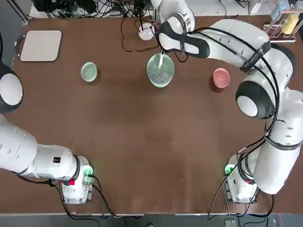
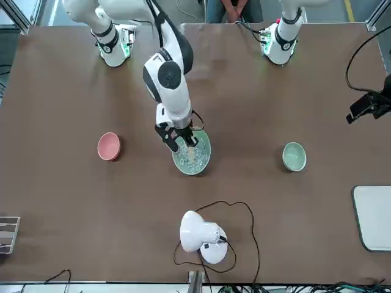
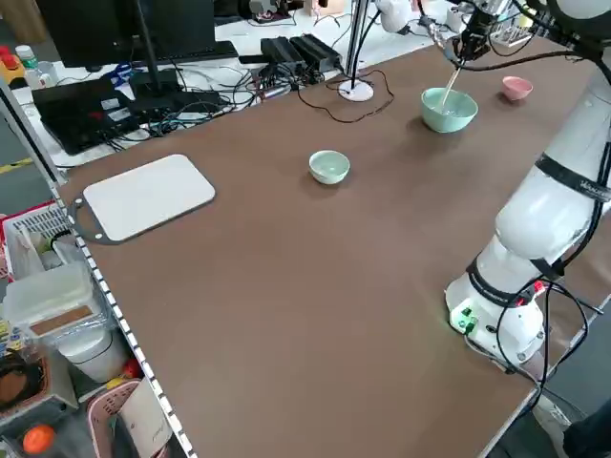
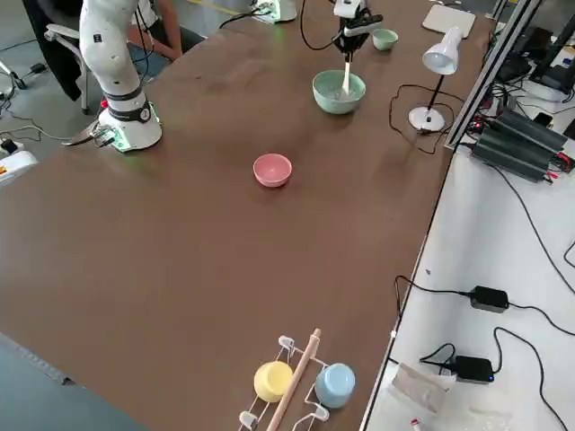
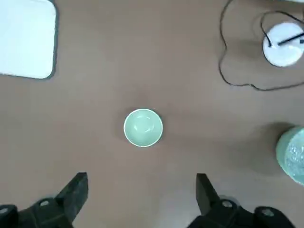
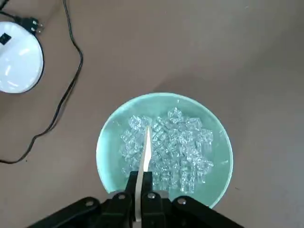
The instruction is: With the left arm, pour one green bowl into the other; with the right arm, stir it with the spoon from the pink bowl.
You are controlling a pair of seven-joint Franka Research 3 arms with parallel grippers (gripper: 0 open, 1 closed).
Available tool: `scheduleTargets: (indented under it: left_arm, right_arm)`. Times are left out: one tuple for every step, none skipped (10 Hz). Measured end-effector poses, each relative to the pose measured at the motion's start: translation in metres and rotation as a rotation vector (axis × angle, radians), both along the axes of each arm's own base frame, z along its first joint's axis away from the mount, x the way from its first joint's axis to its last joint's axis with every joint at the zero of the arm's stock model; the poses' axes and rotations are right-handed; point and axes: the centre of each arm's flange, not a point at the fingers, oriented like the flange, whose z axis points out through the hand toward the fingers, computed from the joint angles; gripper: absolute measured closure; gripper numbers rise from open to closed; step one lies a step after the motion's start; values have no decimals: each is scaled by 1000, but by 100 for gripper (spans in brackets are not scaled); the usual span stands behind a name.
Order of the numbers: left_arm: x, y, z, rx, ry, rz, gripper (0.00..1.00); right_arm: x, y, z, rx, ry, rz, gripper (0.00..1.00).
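Near the middle of the table's far edge sits the large mint-green bowl (image 1: 160, 70), filled with greyish-white, glassy bits. The right gripper (image 6: 142, 199) hangs directly over it, its fingers clenched on the handle of the pale wooden spoon (image 6: 144, 159); the spoon points down into the bowl, its tip among the bits. The right arm (image 1: 227, 40), strung with black cables, reaches across from its base at the near right corner.

The small green bowl (image 1: 88, 72) stands upright on the bare table toward the far left, well apart from the large bowl; it looks empty, though the view into it is shallow. The pink bowl (image 1: 221, 78) stands upright toward the far right, on the other side of the large bowl and also well apart from it.

The left gripper (image 5: 142, 199) is held above the table with the small green bowl below and ahead of it — its fingers are spread wide and hold nothing. The left arm (image 1: 19, 146) rises from its base at the near left corner and leans off past the table's left edge.

A white board (image 1: 41, 45) lies flat in the far left corner. A white desk lamp (image 2: 201, 235) stands at the far edge just beyond the large bowl, its black cable (image 2: 238, 213) looping over the table.
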Motion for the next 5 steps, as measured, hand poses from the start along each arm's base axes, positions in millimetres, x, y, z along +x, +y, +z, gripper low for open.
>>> scheduleTargets:
  left_arm:
    - [1,-7,-3,25,5,-24,0]
    - [2,-11,-5,54,9,-43,0]
    - [2,-15,-6,64,13,-53,0]
    - [1,-15,-7,68,18,-55,0]
    - [0,-13,-7,71,28,-53,0]
  right_arm:
    - [5,-8,-2,-8,8,-4,95]
    - [6,-12,-6,-23,26,-1,95]
    - [4,-12,-8,-33,40,2,95]
    - [2,-10,-10,-38,47,8,95]
    - [-2,-7,-10,-44,55,16,95]
